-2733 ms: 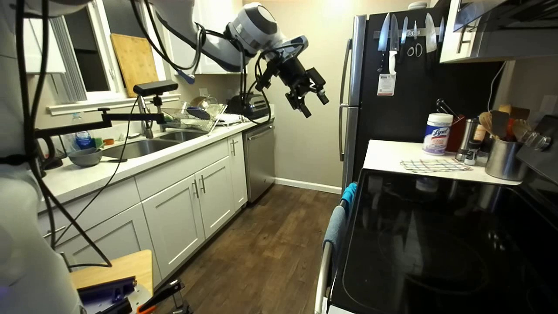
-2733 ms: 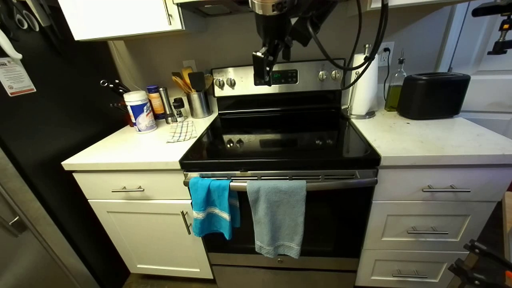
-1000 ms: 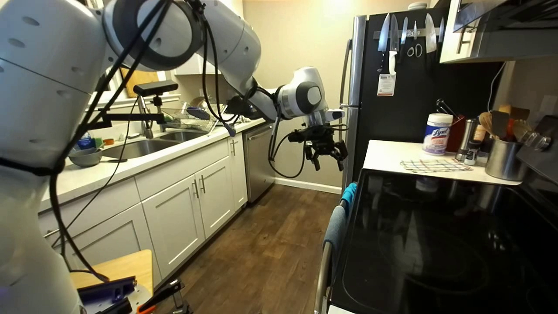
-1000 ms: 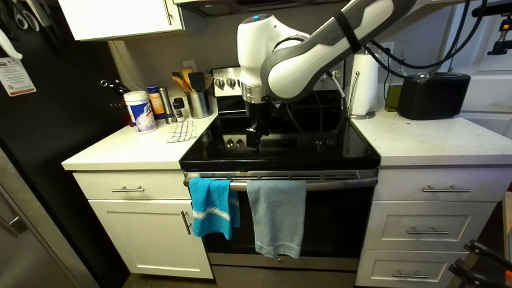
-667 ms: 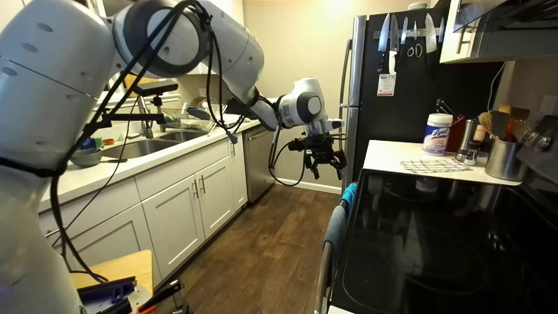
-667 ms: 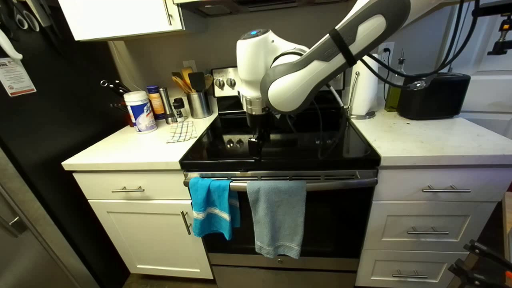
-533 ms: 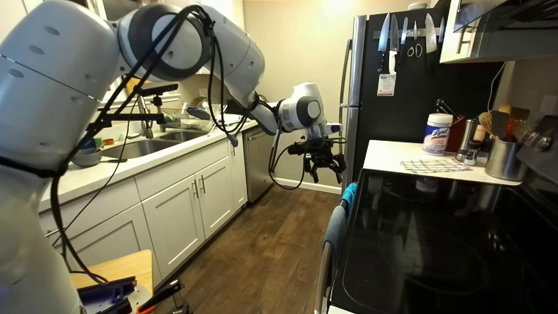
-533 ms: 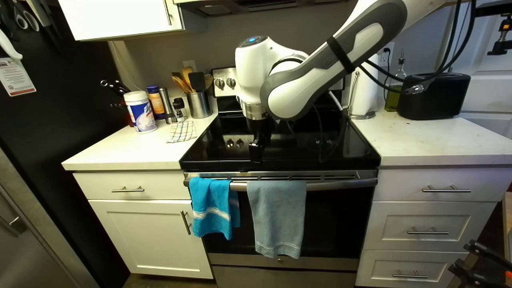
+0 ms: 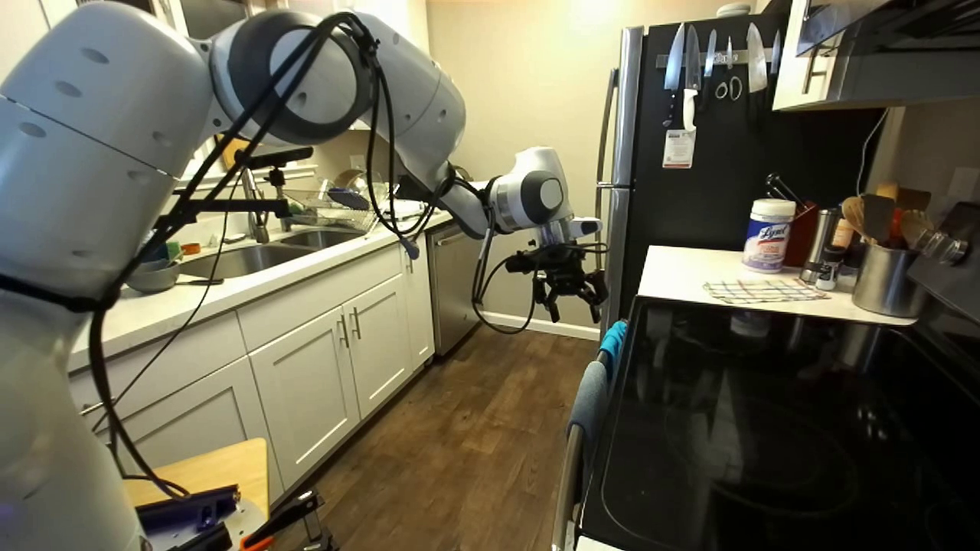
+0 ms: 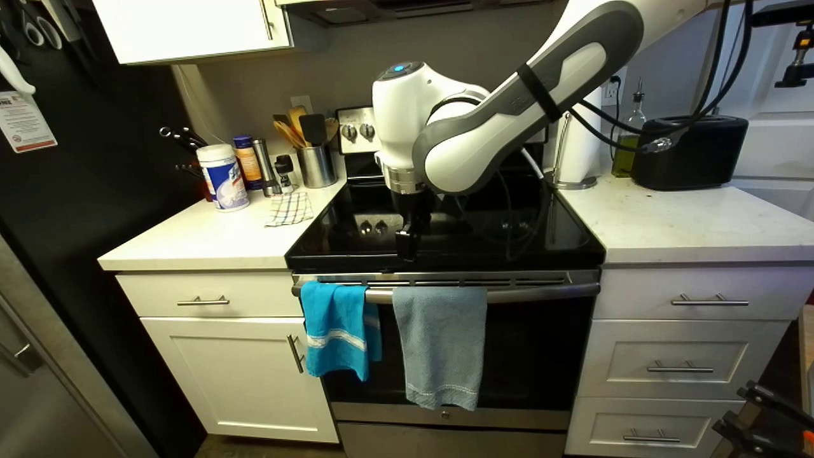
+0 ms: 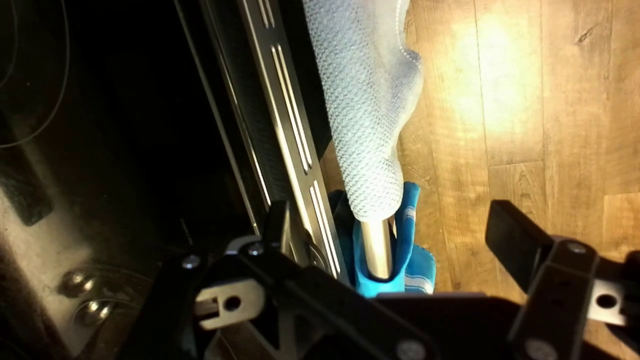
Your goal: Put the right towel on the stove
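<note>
The right towel, grey-blue (image 10: pixel 442 346), hangs over the oven handle, to the right of a bright blue towel (image 10: pixel 337 327) with a white stripe. Both also show edge-on in an exterior view, the grey-blue towel (image 9: pixel 588 399) nearer and the bright blue towel (image 9: pixel 612 340) behind. The stove (image 9: pixel 727 428) has a black glass top. My gripper (image 9: pixel 573 315) is open and empty, pointing down above and in front of the handle. In the wrist view my fingers (image 11: pixel 390 220) are wide apart; the grey-blue towel (image 11: pixel 357 110) lies ahead and the bright blue towel (image 11: pixel 407 250) is partly hidden.
The oven handle (image 10: pixel 540 292) runs along the stove front. A Lysol tub (image 10: pixel 222 178), a checked cloth (image 10: pixel 289 210) and a utensil pot (image 10: pixel 317 166) stand beside the stove. Paper towels (image 10: pixel 579 137) and a toaster (image 10: pixel 690 152) are opposite. A fridge (image 9: pixel 735 168) stands behind.
The arm has swung around and come down from high up to just above the handle, slowing to a stop in the last half second. The gripper stays open; the towels have not moved.
</note>
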You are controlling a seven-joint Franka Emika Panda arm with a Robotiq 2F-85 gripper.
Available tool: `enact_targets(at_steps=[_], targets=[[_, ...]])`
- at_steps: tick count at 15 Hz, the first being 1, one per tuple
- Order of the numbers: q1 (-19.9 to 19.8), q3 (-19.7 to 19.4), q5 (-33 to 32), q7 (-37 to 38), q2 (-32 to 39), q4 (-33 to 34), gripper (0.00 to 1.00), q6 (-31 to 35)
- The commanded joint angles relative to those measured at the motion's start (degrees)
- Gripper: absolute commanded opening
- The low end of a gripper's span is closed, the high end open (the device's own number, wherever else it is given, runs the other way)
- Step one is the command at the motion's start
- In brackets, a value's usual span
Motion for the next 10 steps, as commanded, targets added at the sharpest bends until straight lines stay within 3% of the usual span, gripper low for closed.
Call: enact_targets(at_steps=[1,10], targets=[[0.5,-0.6,0.5,-0.2,0.0,0.1,1.00,-0.1],[0.9,0.2,1.4,-1.8,7.4,6.2,1.00,-0.9]])
